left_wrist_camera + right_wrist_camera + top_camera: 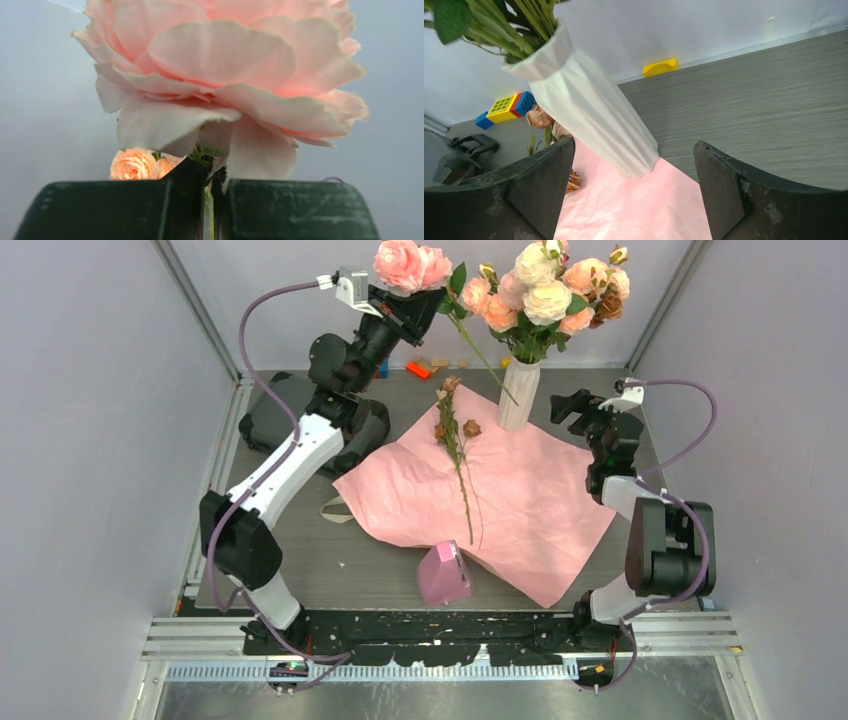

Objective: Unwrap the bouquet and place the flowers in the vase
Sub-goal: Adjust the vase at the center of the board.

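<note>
The step in hand is loading the vase. The wrapping paper (520, 505) lies spread flat on the table (300, 570), so the unwrapping looks done, and a bunch of peach and cream flowers (550, 290) stands in the white ribbed vase (519, 395) at the paper's far edge.

The left gripper (425, 302) is raised high at the back and pinched shut on the green stem just under a large pink rose (410, 265). Its wrist view shows the bloom sitting right above the closed fingers (125, 210). The stem slants down and to the right toward the vase. Whether its tip has reached the neck cannot be told from above.

The right gripper (565, 405) hangs just beside the vase on the right, with its jaws wide apart and nothing between them. Its wrist camera looks straight at the vase body.

A sprig of small brownish roses (455, 440) lies on the paper, near the vase and apart from both arms. A pink wedge (444, 573) sits at the paper's near edge.

The next move probably calls for steering the stem's lower end over the crowded neck and lowering it between the stems there before letting go. The right gripper is well placed to steady the vase against tipping. The sprig would then be left to collect.
</note>
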`<action>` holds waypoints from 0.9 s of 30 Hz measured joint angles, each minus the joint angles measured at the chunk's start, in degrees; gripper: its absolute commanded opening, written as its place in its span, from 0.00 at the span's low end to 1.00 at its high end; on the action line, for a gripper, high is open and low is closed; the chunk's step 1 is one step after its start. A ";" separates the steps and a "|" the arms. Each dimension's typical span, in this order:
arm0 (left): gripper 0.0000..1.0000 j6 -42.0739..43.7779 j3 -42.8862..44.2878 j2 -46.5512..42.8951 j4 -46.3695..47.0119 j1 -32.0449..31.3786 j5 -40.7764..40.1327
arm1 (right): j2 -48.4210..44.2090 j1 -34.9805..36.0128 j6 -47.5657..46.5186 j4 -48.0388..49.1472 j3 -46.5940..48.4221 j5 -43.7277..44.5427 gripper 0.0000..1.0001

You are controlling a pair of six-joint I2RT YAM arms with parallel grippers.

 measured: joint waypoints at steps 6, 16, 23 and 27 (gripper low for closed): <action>0.00 0.07 5.40 6.27 4.42 -0.48 -2.01 | 13.25 -0.09 0.15 11.19 2.75 -6.69 0.94; 0.00 3.28 8.13 7.67 5.62 -0.48 -3.08 | 21.59 1.88 -3.06 15.10 9.94 -11.26 0.94; 0.00 5.46 8.57 7.93 5.81 -0.48 -3.54 | 23.65 5.01 -6.60 15.10 14.80 -12.55 0.94; 0.00 6.43 9.40 8.28 5.57 -0.48 -3.43 | 26.69 6.21 -7.96 14.23 18.14 -13.03 0.94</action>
